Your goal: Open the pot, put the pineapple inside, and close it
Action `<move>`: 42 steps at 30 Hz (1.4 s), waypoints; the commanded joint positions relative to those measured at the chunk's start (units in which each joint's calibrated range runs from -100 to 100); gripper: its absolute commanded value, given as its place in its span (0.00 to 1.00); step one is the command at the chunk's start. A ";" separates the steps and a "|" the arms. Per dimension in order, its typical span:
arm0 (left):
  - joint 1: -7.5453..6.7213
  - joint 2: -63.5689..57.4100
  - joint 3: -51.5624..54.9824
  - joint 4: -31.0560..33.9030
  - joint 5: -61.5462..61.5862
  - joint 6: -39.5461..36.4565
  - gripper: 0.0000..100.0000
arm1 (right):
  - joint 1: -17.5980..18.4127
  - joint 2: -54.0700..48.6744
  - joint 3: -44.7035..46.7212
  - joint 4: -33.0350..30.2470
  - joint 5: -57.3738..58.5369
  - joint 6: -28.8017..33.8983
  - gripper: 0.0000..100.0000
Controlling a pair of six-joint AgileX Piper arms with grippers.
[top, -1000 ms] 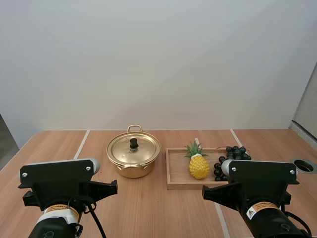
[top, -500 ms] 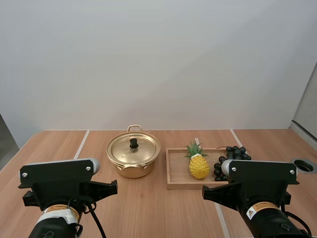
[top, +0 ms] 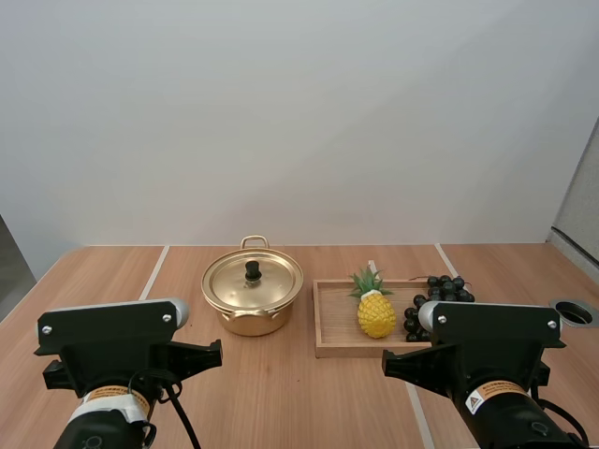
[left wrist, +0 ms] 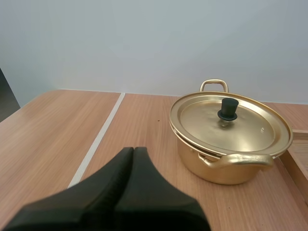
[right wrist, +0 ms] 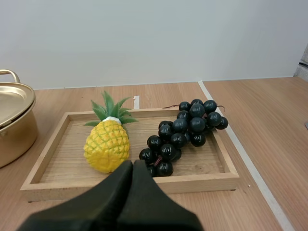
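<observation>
A gold pot (top: 252, 297) with its lid (left wrist: 231, 121) on and a black knob (left wrist: 228, 108) stands mid-table. To its right, a yellow pineapple (top: 374, 307) lies in the wooden tray (top: 328, 346). My left gripper (left wrist: 134, 155) is shut, its fingers together as one dark wedge, short of the pot and to its left. My right gripper (right wrist: 133, 167) is shut too, just before the tray's near rim (right wrist: 130, 186), in front of the pineapple (right wrist: 107, 143).
A bunch of dark grapes (right wrist: 185, 129) lies in the tray to the right of the pineapple. A round metal-rimmed hole (top: 573, 312) sits in the tabletop at the far right. Bare wood lies in front of the pot and tray.
</observation>
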 commanded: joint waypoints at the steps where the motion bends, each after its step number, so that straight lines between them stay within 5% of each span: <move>1: -0.11 -0.26 0.14 -0.86 -1.88 -0.47 0.00 | -0.09 -0.42 0.00 -0.12 -1.06 0.25 0.00; 42: -0.11 -0.26 0.14 0.47 -1.99 -0.47 0.00 | -0.07 -0.42 0.00 0.12 -1.06 0.25 0.00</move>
